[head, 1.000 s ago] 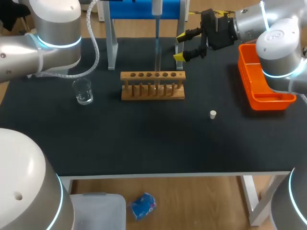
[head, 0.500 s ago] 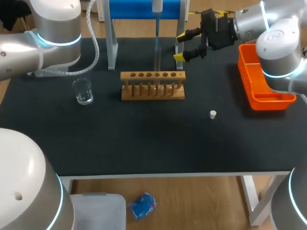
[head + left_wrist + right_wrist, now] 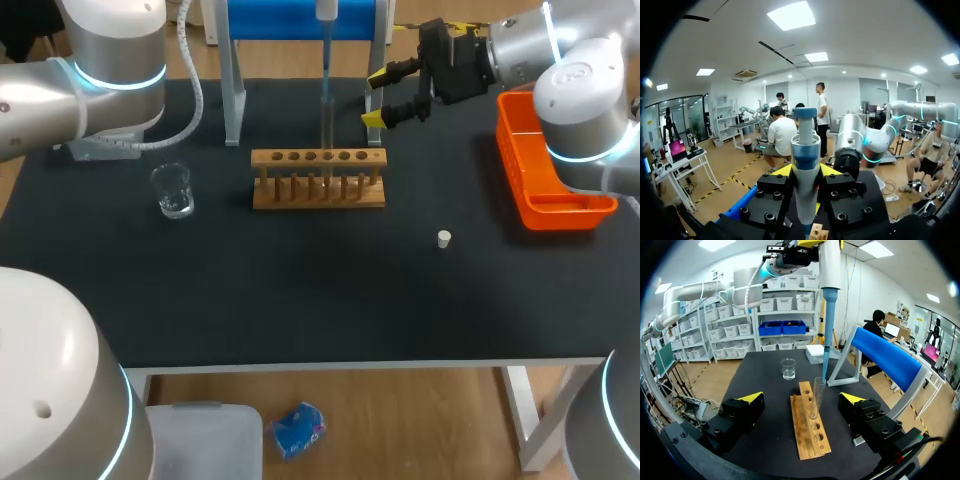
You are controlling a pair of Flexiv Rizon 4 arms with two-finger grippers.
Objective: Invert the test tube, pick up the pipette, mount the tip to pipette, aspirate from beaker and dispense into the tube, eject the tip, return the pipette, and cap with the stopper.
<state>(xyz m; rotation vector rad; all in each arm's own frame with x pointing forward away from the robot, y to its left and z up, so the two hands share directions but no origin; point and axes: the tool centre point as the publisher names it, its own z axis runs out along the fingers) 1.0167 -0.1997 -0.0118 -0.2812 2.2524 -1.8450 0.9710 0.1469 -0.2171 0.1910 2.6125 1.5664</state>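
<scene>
Bench [image 3: 300, 290]: wooden rack [image 3: 318, 180] mid-back, with the test tube [image 3: 326, 135] upright in it. Left end effector [image 3: 805, 172] clamped on pipette [image 3: 805, 150], tip at tube mouth; likely the dispense step. Right end effector [image 3: 385, 96] wide open, empty, beside rack. Next: raise tip clear of the tube. Beaker [image 3: 173, 190] left of rack; stopper [image 3: 444, 238] loose on bench.

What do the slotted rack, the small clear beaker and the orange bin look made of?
Slotted brown rack: matte wood, pale tan with faint grain.
Small clear beaker: probably glass, transparent with glints.
Orange rectangular bin: likely moulded plastic, uniform smooth colour.
</scene>
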